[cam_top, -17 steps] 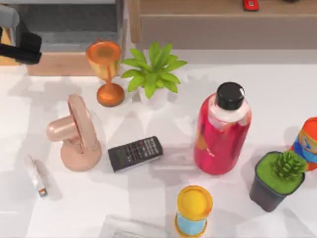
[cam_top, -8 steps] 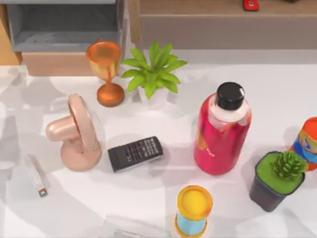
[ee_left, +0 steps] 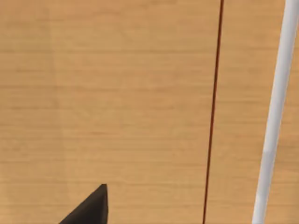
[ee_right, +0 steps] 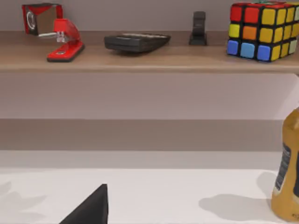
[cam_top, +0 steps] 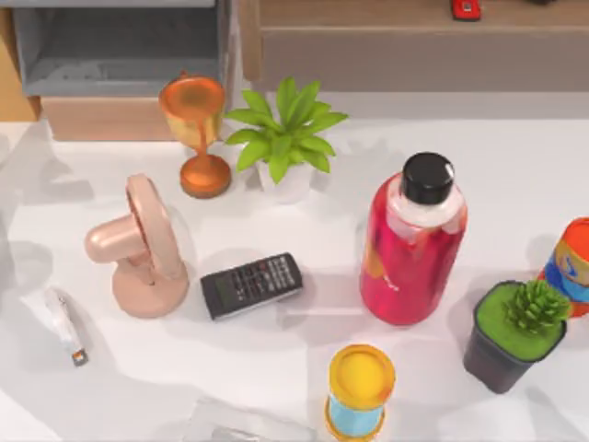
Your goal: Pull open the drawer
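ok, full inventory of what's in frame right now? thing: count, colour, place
drawer: 1, tan front, grey inside, pulled open, top view's far left
goblet: 1, orange, right of the drawer front
leafy plant: 1, green, white pot, centre back
fan: 1, pink, left
calculator: 1, black, right of the fan
small white item: 1, near left edge
bottle: 1, red, black cap, right of centre
succulent: 1, green, dark pot, right front
yellow-topped blue container: 1, front centre
shelf: 1, brown, back
stapler: 1, red, on shelf
calculator: 1, black, on shelf
puzzle cube: 1, multicolour, on shelf
amber bottle: 1, right wrist view's edge
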You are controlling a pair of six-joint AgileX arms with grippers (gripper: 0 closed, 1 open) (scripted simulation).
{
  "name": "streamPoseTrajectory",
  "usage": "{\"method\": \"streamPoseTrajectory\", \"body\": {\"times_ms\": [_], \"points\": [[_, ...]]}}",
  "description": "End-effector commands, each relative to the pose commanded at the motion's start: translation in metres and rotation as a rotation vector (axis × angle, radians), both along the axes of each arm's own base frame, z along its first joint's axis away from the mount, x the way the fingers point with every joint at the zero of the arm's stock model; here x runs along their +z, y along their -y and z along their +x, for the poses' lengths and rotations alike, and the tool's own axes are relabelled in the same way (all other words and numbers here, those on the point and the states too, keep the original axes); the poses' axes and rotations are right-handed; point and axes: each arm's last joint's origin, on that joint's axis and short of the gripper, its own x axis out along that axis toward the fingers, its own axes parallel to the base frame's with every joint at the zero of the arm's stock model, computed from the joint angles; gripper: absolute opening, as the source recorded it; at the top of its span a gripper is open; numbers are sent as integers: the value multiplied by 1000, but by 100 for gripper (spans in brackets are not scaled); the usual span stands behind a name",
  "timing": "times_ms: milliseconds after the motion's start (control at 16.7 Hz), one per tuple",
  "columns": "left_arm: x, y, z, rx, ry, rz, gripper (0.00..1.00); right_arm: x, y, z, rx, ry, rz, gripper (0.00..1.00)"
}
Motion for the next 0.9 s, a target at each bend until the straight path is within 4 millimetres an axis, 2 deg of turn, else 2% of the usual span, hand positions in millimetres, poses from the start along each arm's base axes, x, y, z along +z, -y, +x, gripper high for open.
{"method": "streamPoseTrajectory", "body": {"times_ms": [240, 600, 840, 900], "points": [[0, 2, 1, -2, -3, -2, 100, 0, 0, 0, 0, 0, 0, 100], [0, 1, 23, 0, 0, 0, 100, 0, 0, 0, 0, 0, 0, 100], [0, 0, 25, 0, 0, 0, 100, 0, 0, 0, 0, 0, 0, 100], [0, 0, 25, 0, 0, 0, 92, 0, 0, 0, 0, 0, 0, 100]]}}
